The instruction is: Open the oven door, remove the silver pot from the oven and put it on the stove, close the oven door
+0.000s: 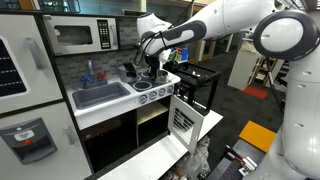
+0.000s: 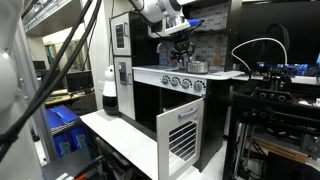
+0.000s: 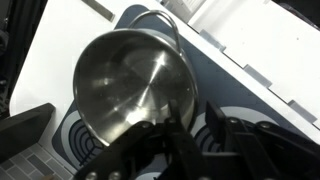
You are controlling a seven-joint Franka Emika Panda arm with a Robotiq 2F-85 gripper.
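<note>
The arm reaches over the toy kitchen with its gripper (image 1: pixel 150 69) pointing down at the stove (image 1: pixel 158 84). Right under the gripper, in the wrist view, is the silver pot (image 3: pixel 132 82). It is out of the oven and over the white stove top, covering most of a grey burner ring, and another ring (image 3: pixel 235 118) shows just beside it. Its inside shows bare shiny metal and reflections. The gripper's dark fingers (image 3: pixel 140 145) come in at the pot's near rim, one close against the edge. They are apart, not clamped on the rim, and the pot's base rests on the burner.

Below the gripper, on the front of the stove, runs the row of round silver knobs (image 2: pixel 181 83). Lower still, the oven door (image 2: pixel 180 137) with its grey slatted window stands swung wide open in both exterior views. The oven opening (image 1: pixel 150 122) behind it is too dark to see into.

To one side of the gripper, at the same level, lies the grey sink (image 1: pixel 100 96). Above and beyond that sits the silver microwave (image 1: pixel 84 37) with its door shut
</note>
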